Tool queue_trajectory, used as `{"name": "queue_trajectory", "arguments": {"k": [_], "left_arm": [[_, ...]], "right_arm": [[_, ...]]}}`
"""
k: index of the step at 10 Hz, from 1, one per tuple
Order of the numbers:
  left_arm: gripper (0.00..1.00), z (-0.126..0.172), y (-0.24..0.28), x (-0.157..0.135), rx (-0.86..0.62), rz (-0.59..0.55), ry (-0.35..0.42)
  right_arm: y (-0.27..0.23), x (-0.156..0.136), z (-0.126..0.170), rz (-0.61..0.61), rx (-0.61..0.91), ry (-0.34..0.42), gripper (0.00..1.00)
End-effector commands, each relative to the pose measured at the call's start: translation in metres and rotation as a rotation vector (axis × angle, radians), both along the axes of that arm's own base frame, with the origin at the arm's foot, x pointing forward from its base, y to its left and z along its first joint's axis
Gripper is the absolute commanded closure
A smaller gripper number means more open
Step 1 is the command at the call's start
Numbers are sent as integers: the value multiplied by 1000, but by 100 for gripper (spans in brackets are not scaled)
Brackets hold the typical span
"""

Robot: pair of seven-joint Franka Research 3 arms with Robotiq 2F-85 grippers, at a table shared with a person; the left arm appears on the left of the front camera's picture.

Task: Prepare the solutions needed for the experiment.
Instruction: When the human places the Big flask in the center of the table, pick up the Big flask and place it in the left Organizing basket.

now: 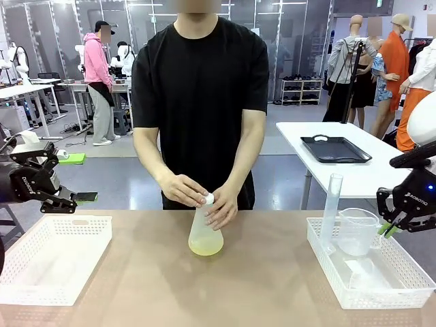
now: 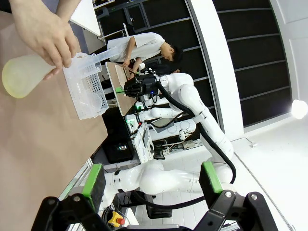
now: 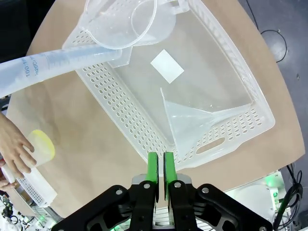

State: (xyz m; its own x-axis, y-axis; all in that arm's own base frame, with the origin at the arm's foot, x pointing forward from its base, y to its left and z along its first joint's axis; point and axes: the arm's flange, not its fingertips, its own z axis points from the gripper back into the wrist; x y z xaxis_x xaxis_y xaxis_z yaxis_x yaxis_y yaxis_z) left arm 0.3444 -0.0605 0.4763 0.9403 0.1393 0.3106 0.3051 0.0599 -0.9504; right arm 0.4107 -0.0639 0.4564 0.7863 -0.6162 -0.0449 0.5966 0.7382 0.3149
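My left end effector (image 2: 151, 182) is released, pads spread wide with nothing between them; in the front view it hangs at the left edge of the surface (image 1: 272, 272), past the far side of a white perforated basket (image 1: 68, 219). My right end effector (image 3: 159, 168) is clenched, green pads a narrow gap apart, at the near rim of a second white basket (image 3: 144, 139) at the right. That basket carries a clear funnel (image 3: 187, 120) lying on its side, a clear measuring jug (image 1: 357, 228) and a tall graduated cylinder (image 1: 332, 204) standing upright. The pale yellow-green solution (image 1: 206, 246) sits as a shallow layer in the bottom of a translucent conical flask (image 1: 206, 231), upright at the middle of the surface, between the two baskets and well apart from both end effectors. At the far side a person in a black T-shirt has both hands (image 1: 182, 189) at the flask's neck, fingers on a small white cap (image 1: 208, 199) at its mouth.
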Motion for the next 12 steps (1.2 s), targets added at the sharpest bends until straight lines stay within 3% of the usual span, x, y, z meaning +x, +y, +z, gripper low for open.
{"name": "queue_trajectory", "arguments": {"k": [1, 9, 10, 12], "left_arm": [[0, 1, 0, -1, -11, -10, -3], [0, 1, 0, -1, -11, -10, -3], [0, 1, 0, -1, -11, -10, -3], [0, 1, 0, -1, -11, -10, -3]], "right_arm": [[0, -2, 0, 5, 0, -1, 91], [0, 0, 0, 0, 0, 0, 91], [12, -9, 6, 39, 72, -89, 91], [35, -21, 23, 100, 163, -190, 91]]}}
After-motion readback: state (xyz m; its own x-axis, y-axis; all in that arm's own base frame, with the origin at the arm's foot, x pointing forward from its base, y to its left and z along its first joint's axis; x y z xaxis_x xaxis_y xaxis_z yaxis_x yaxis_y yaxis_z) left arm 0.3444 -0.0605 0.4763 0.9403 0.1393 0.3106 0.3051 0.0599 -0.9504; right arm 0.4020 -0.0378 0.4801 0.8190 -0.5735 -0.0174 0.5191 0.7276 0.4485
